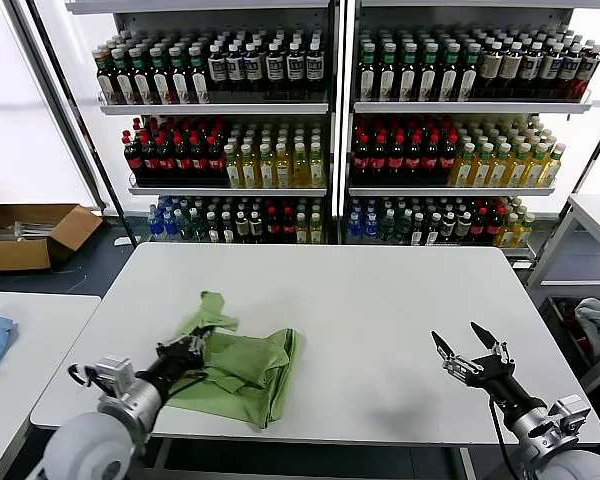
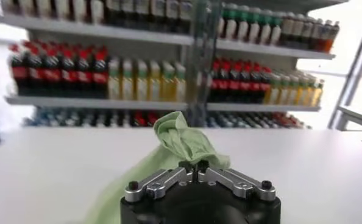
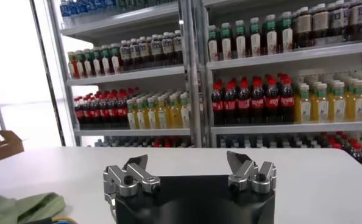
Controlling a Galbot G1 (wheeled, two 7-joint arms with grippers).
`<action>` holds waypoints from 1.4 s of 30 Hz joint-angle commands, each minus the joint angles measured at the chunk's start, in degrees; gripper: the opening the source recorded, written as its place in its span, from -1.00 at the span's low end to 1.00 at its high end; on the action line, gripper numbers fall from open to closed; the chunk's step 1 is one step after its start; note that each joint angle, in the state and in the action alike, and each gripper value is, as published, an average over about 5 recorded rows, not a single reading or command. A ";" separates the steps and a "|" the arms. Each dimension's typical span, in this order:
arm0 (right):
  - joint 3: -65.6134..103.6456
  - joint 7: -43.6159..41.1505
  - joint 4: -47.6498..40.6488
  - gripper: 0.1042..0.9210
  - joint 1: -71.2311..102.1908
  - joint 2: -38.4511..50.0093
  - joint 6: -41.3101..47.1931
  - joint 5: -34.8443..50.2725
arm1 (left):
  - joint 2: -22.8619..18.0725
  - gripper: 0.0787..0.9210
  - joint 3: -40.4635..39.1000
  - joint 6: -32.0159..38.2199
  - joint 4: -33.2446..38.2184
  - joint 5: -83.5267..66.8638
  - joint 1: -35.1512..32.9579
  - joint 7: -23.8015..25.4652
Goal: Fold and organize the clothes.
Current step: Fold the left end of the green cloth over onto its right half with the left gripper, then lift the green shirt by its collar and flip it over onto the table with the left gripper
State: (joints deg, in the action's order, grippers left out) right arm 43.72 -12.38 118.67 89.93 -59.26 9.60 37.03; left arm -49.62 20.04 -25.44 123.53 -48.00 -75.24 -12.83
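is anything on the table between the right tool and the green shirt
Nothing visible. Bare white table lies between the open right tool and the green shirt. The left tool is shut on the shirt.

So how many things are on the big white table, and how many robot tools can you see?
Green shirt: 1
Robot tools: 2, the left tool shut on the shirt, the right tool open over the table
Total: 3
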 commanded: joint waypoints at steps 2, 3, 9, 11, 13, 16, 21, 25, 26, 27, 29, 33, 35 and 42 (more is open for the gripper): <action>0.11 0.34 1.18 0.76 0.96 -0.85 0.57 -0.92 | -11.53 -0.80 -18.24 -7.49 -4.94 3.29 8.06 -3.62; 0.16 0.37 1.26 0.76 1.07 -0.99 0.58 -1.01 | -11.85 -0.74 -18.78 -7.56 -4.94 3.22 8.25 -3.65; 0.00 0.50 1.63 0.76 1.23 -1.99 0.60 -1.65 | -12.93 -0.33 -19.77 -7.55 -2.96 1.80 7.88 -5.08; -0.08 0.56 1.68 0.76 1.20 -2.17 0.63 -1.78 | -12.22 -0.19 -18.02 -7.55 -0.37 -0.68 7.12 -5.46; -0.05 0.57 1.59 0.76 1.20 -2.25 0.63 -1.81 | -10.55 -0.06 -15.09 -7.46 3.13 -3.38 5.93 -5.67; 0.20 0.51 1.43 0.76 1.34 -2.41 0.61 -1.78 | -6.93 0.14 -7.75 -7.24 7.17 -5.09 3.81 -5.37; 0.65 0.21 1.39 0.76 2.00 -2.62 0.42 -1.67 | -1.12 0.49 11.98 -7.48 6.92 -11.56 -0.20 -3.94; 0.58 0.15 1.36 0.76 2.13 -2.81 0.34 -1.66 | 1.61 0.70 21.44 -7.59 1.66 -14.47 -1.71 -2.96; 0.48 0.14 1.33 0.76 2.12 -2.82 0.33 -1.65 | 1.93 0.74 21.81 -7.59 -0.11 -13.55 -1.93 -2.64; 0.35 0.15 1.28 0.76 2.09 -2.81 0.33 -1.65 | 2.10 0.75 21.55 -7.59 -2.09 -12.00 -2.10 -2.32; 0.15 0.17 1.15 0.76 2.03 -2.78 0.31 -1.62 | 1.92 0.76 19.80 -7.58 -5.52 -8.61 -2.19 -1.96; 0.50 0.14 1.23 0.76 2.54 -2.61 0.26 -1.44 | 0.06 0.77 15.11 -7.57 -10.33 -4.50 -1.02 -2.33; 1.08 0.05 1.62 0.76 3.14 -2.45 0.28 -1.23 | -1.20 0.77 13.15 -7.52 -11.87 -2.92 -0.12 -2.41; 3.22 -0.19 2.46 0.76 4.48 -2.13 0.33 -0.50 | -4.09 0.77 8.54 -6.91 -13.46 2.83 0.81 -1.73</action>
State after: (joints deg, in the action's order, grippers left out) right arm 45.25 -12.41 120.50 93.27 -61.42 9.90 36.11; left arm -51.94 30.26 -32.55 116.19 -51.90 -74.89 -15.30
